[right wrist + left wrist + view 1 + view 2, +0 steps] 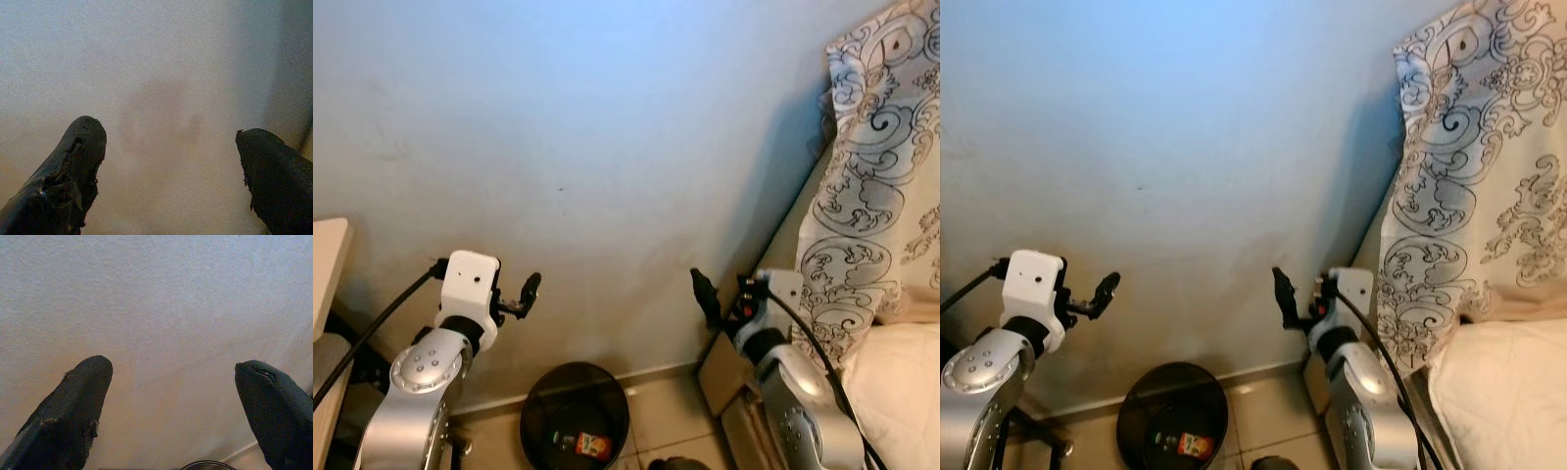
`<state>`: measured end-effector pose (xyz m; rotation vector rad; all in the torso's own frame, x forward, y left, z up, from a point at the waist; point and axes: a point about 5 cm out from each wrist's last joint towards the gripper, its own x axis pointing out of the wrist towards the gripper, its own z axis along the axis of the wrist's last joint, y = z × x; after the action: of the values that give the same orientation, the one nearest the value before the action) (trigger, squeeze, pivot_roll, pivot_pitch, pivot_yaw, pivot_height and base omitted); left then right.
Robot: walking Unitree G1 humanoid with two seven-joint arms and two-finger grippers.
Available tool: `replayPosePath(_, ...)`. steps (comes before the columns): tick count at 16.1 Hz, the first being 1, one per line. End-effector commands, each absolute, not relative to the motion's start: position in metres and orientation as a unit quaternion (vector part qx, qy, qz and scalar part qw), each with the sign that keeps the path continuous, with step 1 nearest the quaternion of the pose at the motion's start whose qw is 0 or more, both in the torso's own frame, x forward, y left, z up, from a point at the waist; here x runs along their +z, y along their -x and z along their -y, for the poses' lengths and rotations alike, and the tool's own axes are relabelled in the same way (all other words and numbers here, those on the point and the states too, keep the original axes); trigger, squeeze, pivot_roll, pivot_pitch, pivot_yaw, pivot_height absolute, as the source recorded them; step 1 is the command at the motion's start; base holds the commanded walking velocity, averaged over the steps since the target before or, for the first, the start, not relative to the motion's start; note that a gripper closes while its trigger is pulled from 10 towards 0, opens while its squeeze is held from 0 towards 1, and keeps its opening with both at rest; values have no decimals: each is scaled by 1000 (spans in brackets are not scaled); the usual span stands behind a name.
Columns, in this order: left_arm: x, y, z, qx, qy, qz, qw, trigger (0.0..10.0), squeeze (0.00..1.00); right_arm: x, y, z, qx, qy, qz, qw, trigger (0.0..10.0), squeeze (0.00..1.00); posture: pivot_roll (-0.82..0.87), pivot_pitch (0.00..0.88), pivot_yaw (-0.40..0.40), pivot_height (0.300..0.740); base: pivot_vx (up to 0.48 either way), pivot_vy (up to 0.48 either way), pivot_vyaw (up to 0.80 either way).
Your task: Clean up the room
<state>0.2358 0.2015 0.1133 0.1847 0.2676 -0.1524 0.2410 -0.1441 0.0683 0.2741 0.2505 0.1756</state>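
Fingers (73, 416) on the left gripper (528, 291) are spread apart, holding nothing, just facing the pale blue wall (607, 147). Right gripper (705, 294) is the same, released and empty. Down between the arms on the tile floor (666, 411) sits a round black trash bin (575, 416) with a red-labelled bottle (592, 446) inside. Patterned curtain (871, 176) hangs far right above a white bed (901, 392).

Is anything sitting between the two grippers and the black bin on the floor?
Nothing visible does. The black bin stands on the tiles against the wall, below and between the open left gripper and right gripper, with open air above it.
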Motion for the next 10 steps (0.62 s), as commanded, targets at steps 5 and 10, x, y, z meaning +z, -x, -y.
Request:
replayPosePath(5, 114, -237, -198, -81, -95, -132, 983, 10000, 0, 73, -241, 147, 79, -131, -121, 981, 10000, 0, -28, 0, 14, 740, 0, 0, 0)
replayPosePath(10, 115, -237, -199, -78, -99, -132, 983, 10000, 0, 73, -242, 146, 81, -125, -122, 981, 10000, 0, -18, 0, 6, 740, 0, 0, 0)
